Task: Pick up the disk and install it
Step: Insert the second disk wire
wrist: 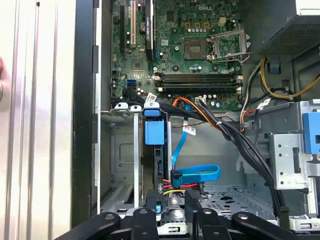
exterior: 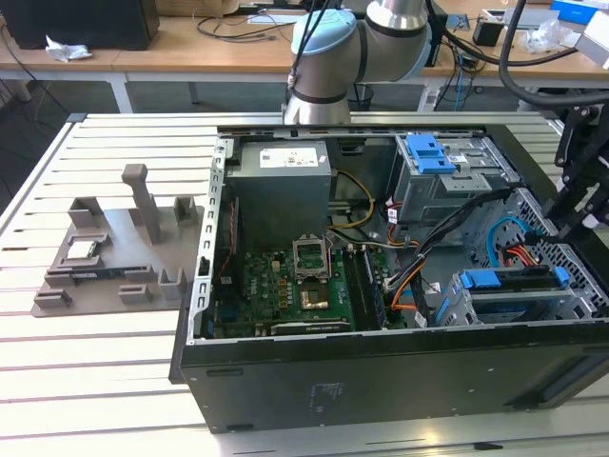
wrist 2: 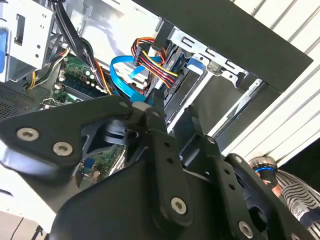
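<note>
The disk sits in the lower drive cage at the front right of the open computer case, with its blue carrier frame showing along the top. In the first wrist view the disk stands edge-on in the cage slot, with blue and coloured cables beside its near end. My gripper hangs just above and to the exterior view's right of that cage. In both wrist views the black fingers stand apart over the disk's end, and the gripper is open with nothing clamped.
A grey fixture plate with upright posts and a small square chip lies on the slatted table to the exterior view's left. Inside the case are the motherboard, power supply, cable bundles and an upper cage with a blue bracket.
</note>
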Controlling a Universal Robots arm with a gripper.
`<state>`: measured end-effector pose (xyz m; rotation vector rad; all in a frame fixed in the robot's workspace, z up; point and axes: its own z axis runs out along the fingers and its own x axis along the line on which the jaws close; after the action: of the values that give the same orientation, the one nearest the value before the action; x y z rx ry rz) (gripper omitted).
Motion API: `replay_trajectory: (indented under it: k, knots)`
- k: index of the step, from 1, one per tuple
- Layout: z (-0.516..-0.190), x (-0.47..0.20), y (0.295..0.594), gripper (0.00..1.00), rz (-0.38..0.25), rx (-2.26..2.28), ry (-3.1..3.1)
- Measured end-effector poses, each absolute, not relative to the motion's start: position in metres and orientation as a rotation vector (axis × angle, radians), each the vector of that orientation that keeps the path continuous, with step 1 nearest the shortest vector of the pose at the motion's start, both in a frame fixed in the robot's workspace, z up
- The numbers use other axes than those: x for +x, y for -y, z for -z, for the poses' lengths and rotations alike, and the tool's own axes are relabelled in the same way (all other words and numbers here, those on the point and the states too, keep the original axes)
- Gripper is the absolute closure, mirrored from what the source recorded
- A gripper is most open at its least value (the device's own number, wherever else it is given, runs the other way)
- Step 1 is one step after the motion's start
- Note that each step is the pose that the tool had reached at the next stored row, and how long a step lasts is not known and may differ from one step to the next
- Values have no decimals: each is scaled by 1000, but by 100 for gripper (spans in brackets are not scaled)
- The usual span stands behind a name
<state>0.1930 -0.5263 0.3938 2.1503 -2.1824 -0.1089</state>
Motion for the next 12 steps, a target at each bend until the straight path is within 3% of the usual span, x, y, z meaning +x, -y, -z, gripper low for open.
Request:
replay_trajectory:
  k: [1,12]
  knots:
    - [-394,193,526,64,109,2150,2182]
    - [-376,178,526,64,115,2153,2185]
